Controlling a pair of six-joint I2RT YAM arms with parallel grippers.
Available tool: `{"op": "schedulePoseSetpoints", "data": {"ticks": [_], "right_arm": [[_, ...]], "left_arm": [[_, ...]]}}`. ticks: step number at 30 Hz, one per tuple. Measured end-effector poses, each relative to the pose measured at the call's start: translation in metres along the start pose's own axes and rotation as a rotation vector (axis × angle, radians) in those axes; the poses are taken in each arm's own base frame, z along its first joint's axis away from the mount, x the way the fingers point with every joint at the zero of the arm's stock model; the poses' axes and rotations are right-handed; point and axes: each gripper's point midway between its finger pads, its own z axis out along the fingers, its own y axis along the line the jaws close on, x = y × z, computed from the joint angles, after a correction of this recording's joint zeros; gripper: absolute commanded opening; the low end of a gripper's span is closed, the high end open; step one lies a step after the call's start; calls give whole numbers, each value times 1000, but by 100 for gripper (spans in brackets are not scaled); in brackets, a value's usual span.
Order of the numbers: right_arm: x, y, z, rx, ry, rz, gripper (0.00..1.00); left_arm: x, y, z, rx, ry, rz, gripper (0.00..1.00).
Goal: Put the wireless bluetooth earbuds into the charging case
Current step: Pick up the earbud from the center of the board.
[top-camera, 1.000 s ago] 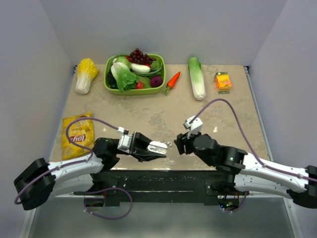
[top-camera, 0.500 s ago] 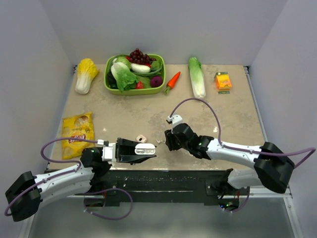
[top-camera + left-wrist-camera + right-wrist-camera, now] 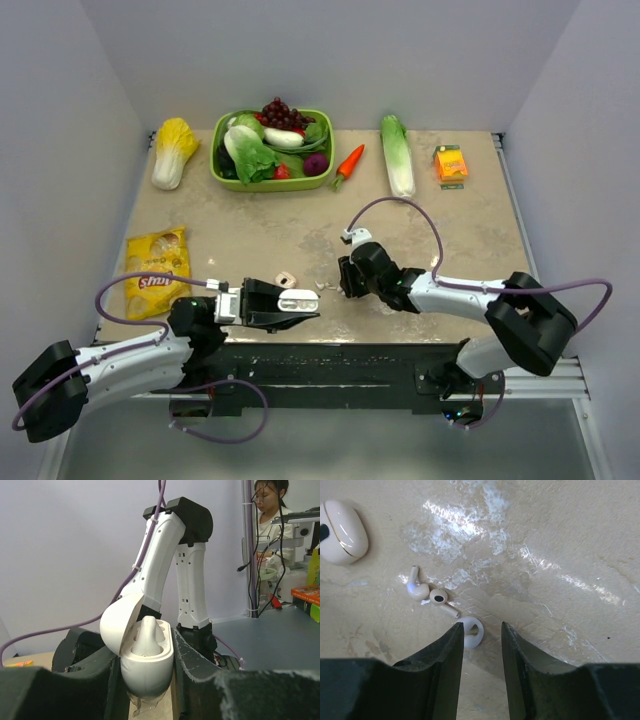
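The left gripper (image 3: 293, 306) is clamping its black, rough-edged fingers (image 3: 200, 672) on the charging case (image 3: 147, 662), a glossy white rounded pebble, by the near edge of the bench. The case's hinged lid (image 3: 119, 625) is standing open, and a smooth white hump is showing in its tray. The right gripper (image 3: 481, 627) is hanging low with its jaws partly apart and nothing between them, one tip just beside a small white ring (image 3: 470, 631). Just beyond it the two earbuds (image 3: 418, 588), tiny, white and short-stemmed, are lying on the shiny, mottled beige bench (image 3: 560, 540). Farther off a cream oval pod (image 3: 342, 537) with a gold seam is resting.
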Motion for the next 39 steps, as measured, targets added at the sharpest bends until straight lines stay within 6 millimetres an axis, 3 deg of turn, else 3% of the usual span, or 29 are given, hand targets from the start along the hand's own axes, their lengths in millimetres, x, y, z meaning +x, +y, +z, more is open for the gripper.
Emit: {"op": "schedulePoseSetpoints", "data": {"ticks": [4, 28, 34, 39], "right_arm": [[12, 0, 7, -2, 42, -5, 35], [9, 13, 17, -61, 34, -1, 36], [14, 17, 18, -86, 53, 2, 33], [16, 20, 17, -102, 61, 10, 20]], "left_arm": [[0, -1, 0, 1, -1, -3, 0], [0, -8, 2, 20, -5, -16, 0], [2, -8, 2, 17, -2, -19, 0], [3, -8, 2, 17, 0, -22, 0]]}}
